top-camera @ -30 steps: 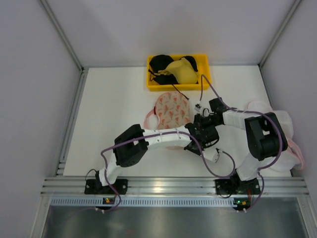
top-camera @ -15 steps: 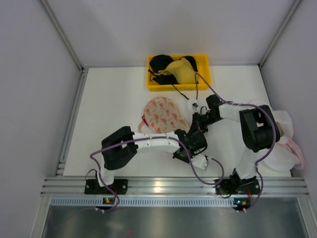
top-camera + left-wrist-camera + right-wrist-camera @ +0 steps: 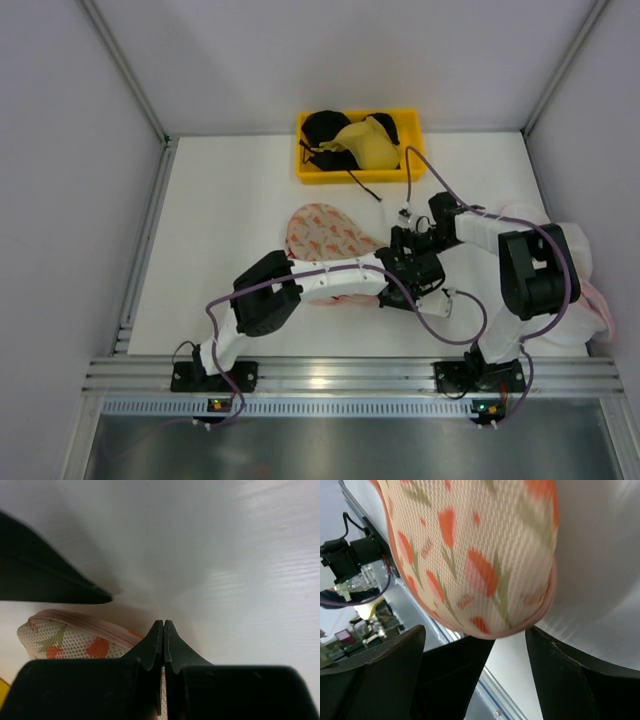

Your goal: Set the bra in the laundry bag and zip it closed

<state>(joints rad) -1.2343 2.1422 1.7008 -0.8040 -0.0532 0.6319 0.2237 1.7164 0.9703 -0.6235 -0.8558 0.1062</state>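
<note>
The laundry bag (image 3: pixel 322 234), cream mesh with an orange-red print and pink trim, lies flat mid-table. Its rounded end fills the right wrist view (image 3: pixel 485 555). My right gripper (image 3: pixel 475 629) stands open, one finger on each side of that end, holding nothing; from above it (image 3: pixel 404 241) sits at the bag's right edge. My left gripper (image 3: pixel 163 625) is shut, its tips just past the bag's pink trim (image 3: pixel 80 625). Whether it pinches mesh I cannot tell. From above it (image 3: pixel 402 264) lies just below the right one. The bra is hidden.
A yellow bin (image 3: pixel 410 128) at the back holds black bras and a yellow one. Plain white bags (image 3: pixel 575 265) are heaped at the right edge behind the right arm. An aluminium rail (image 3: pixel 330 378) runs along the near edge. Grey walls stand on three sides.
The right gripper has gone from shut to open, letting go of the bag's edge. The bag has slid left and toward me. The left arm swung nearer and back, still shut.
</note>
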